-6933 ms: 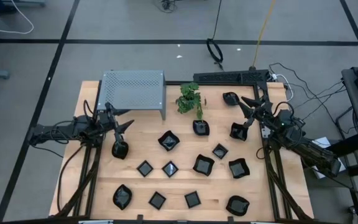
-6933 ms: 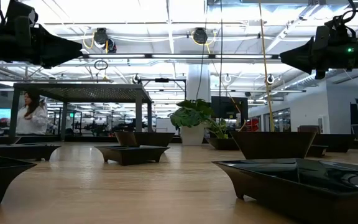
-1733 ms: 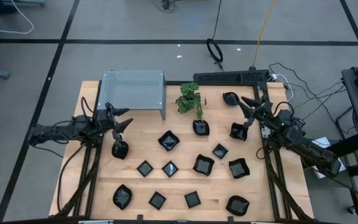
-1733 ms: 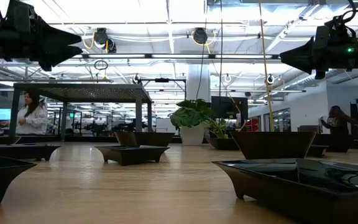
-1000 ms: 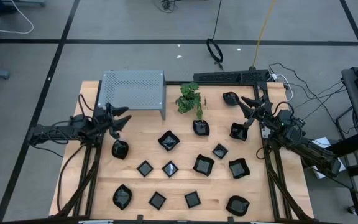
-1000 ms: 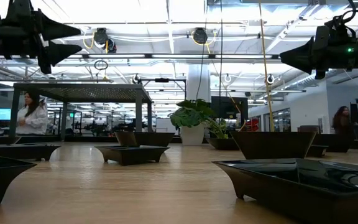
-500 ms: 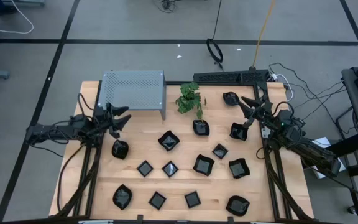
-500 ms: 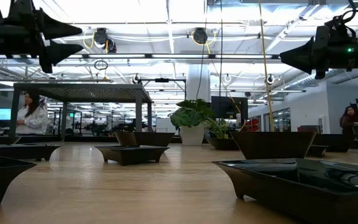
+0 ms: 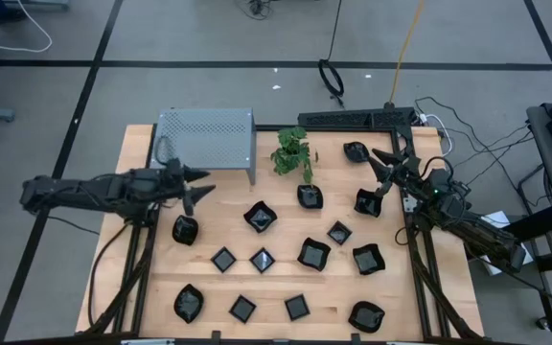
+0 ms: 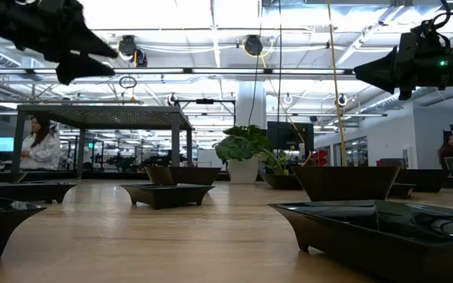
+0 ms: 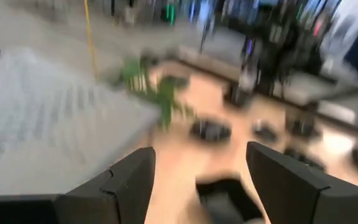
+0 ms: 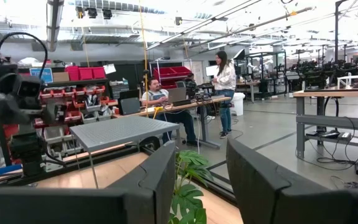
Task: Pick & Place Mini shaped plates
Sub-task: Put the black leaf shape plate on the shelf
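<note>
Left gripper (image 9: pixel 196 182) up in air off table's 9 o'clock edge, tips toward grey perforated shelf (image 9: pixel 205 135) at 11 o'clock; fingers (image 11: pixel 129 180) spread wide, nothing btwn them. Right gripper (image 9: pixel 383 172) parked near 2 o'clock, jaws apart, nothing held. Mini shaped plates all on wooden table (image 9: pixel 142 287), none gripped: rounded plate (image 9: pixel 185 230) at 9 o'clock just below left gripper, wavy plate (image 9: pixel 260 218) near centre, square plate (image 9: pixel 223 259) and square plate (image 9: pixel 262 260) side by side toward 7 o'clock, 4 more along 6 o'clock edge, rest scattered 1–4 o'clock, 1 tucked against potted plant (image 9: pixel 292 153) at 12 o'clock. Likely step: left arm swinging over to choose a plate, pick not yet begun. Risks: glossy sloped rims may squirt out of a pinch not centred on 1 wall; low approach could shove nearest plate sideways instead of straddling its edge; square pair sits close, so fingers coming down btwn them could knock the neighbour; a fast swing past shelf leg risks clipping it; any reach toward 12 o'clock could snag plant leaves.
</note>
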{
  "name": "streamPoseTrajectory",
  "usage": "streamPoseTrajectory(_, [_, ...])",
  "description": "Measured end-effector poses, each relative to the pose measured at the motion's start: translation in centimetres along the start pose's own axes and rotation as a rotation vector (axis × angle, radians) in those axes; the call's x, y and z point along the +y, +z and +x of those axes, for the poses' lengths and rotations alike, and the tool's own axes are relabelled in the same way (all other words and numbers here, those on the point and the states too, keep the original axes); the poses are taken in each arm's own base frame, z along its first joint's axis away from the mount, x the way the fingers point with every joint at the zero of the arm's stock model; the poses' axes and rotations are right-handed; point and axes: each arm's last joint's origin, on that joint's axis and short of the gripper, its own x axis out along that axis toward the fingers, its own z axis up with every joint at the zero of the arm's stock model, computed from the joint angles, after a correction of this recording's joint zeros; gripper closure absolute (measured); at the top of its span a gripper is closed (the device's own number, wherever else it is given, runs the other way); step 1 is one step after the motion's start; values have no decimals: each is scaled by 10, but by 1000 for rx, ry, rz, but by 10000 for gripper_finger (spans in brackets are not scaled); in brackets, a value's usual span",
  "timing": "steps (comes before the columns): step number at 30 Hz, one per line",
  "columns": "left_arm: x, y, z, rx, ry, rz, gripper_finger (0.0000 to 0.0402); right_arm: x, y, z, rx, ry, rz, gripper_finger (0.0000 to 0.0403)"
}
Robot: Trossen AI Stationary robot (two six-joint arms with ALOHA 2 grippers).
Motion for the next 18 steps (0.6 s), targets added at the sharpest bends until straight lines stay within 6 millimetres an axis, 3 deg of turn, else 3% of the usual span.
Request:
streamPoseTrajectory(10, [-36, -16, 37, 581, -46, -147, 144, 0, 0, 0, 0, 0, 0, 273])
streamPoseTrajectory(18, [-54, -30, 49, 969, 168, -232, 144, 0, 0, 0, 0, 0, 0, 273])
